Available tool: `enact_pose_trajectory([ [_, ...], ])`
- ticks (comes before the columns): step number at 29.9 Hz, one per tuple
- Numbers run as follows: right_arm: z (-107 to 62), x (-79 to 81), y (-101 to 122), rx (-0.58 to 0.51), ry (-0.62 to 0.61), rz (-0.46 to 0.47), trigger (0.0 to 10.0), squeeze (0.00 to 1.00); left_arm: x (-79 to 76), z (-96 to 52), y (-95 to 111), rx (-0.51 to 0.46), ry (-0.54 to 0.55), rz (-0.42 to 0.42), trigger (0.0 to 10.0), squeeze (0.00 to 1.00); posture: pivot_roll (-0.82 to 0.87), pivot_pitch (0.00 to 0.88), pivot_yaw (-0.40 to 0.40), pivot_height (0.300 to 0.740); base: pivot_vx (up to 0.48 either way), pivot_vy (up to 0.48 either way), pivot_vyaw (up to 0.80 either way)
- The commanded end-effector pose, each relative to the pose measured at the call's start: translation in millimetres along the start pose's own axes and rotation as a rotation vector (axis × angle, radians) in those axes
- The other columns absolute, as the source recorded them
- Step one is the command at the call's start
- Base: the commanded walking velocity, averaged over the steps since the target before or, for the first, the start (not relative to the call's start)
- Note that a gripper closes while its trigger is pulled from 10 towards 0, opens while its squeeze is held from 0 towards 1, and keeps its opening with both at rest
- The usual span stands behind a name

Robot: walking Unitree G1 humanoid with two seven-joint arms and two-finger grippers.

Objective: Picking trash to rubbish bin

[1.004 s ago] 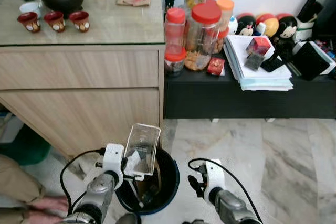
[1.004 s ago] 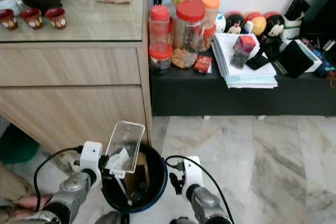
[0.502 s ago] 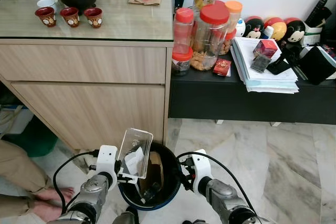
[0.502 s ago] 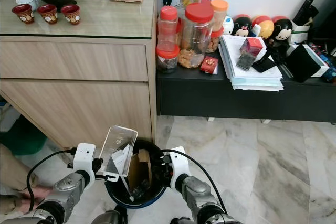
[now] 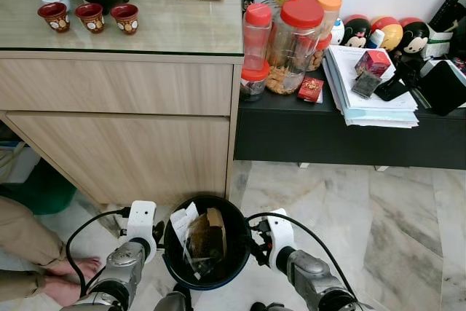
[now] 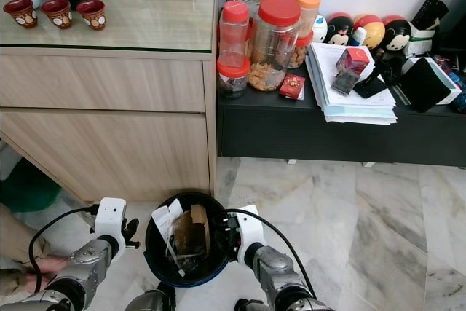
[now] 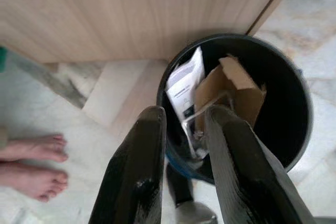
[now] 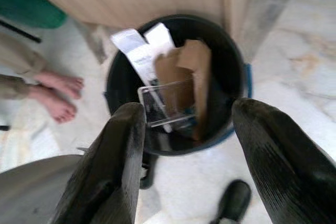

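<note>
Trash sat inside the bin [image 5: 206,251]: a clear plastic box [image 8: 168,103], a piece of brown cardboard [image 7: 231,85] and a white paper packet [image 7: 184,85], all leaning together within the black rim. A second before, the clear box had been held up above the bin by the left hand; now it lay inside, so that piece had been dropped in, and this part of the task looked done.

The left hand [image 7: 181,166] hovered just beside the bin's rim, on the side toward the wooden cabinet [image 5: 124,129], its two black fingers apart with a modest gap and nothing between them. The right hand [image 8: 189,166] hung just beside the opposite rim, its fingers spread wide and holding nothing, pointed down over the bin's mouth.

The bin stood on the marble floor [image 5: 364,209] at the foot of the cabinet's corner. A person's bare feet [image 7: 31,166] rested on the floor near the left arm.
</note>
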State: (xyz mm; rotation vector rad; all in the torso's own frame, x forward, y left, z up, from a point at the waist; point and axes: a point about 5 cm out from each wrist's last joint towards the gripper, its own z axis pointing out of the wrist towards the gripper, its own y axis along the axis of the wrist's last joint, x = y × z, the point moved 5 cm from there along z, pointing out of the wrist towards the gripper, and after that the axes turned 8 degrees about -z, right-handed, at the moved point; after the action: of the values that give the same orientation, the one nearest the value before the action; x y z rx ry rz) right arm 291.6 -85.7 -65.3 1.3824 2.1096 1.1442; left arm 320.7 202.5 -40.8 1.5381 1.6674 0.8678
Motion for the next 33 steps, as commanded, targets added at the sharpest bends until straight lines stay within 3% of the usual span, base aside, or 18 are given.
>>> enact_pose_trajectory([
  [1,-4.5,-6.3,-15,0.036,-0.05,0.025,10.0,0.0,13.1,-7.7,-24,0.061,0.055,0.012,10.0,0.0,0.13,0.203,-0.06,0.74,0.0,0.0,0.0],
  [4,-12.1,-16.4,-35,0.083,-0.127,0.077,10.0,0.0,32.5,-22.3,-57,0.144,0.135,-0.003,10.0,0.0,0.13,0.202,-0.056,0.74,0.0,0.0,0.0],
  [8,-17.8,-19.6,-50,0.117,-0.155,0.096,10.0,0.0,45.7,-35.4,-81,0.196,0.194,-0.007,10.0,0.0,0.13,0.199,-0.054,0.74,0.0,0.0,0.0],
  [9,-20.6,-21.1,-56,0.129,-0.168,0.11,10.0,0.0,52.9,-44.3,-96,0.235,0.23,0.0,10.0,0.0,0.13,0.198,-0.05,0.74,0.0,0.0,0.0],
  [17,-27.0,-27.4,-68,0.159,-0.216,0.127,10.0,0.0,61.0,-62.6,-125,0.317,0.275,-0.003,10.0,0.0,0.13,0.193,-0.044,0.74,0.0,0.0,0.0],
  [18,-29.6,-29.1,-74,0.174,-0.229,0.131,10.0,0.0,64.0,-69.8,-136,0.352,0.296,-0.008,10.0,0.0,0.13,0.188,-0.043,0.74,0.0,0.0,0.0],
  [33,-31.1,-30.0,-77,0.184,-0.242,0.137,10.0,0.0,66.7,-71.5,-137,0.347,0.318,-0.021,10.0,0.0,0.13,0.158,-0.032,0.74,0.0,0.0,0.0],
])
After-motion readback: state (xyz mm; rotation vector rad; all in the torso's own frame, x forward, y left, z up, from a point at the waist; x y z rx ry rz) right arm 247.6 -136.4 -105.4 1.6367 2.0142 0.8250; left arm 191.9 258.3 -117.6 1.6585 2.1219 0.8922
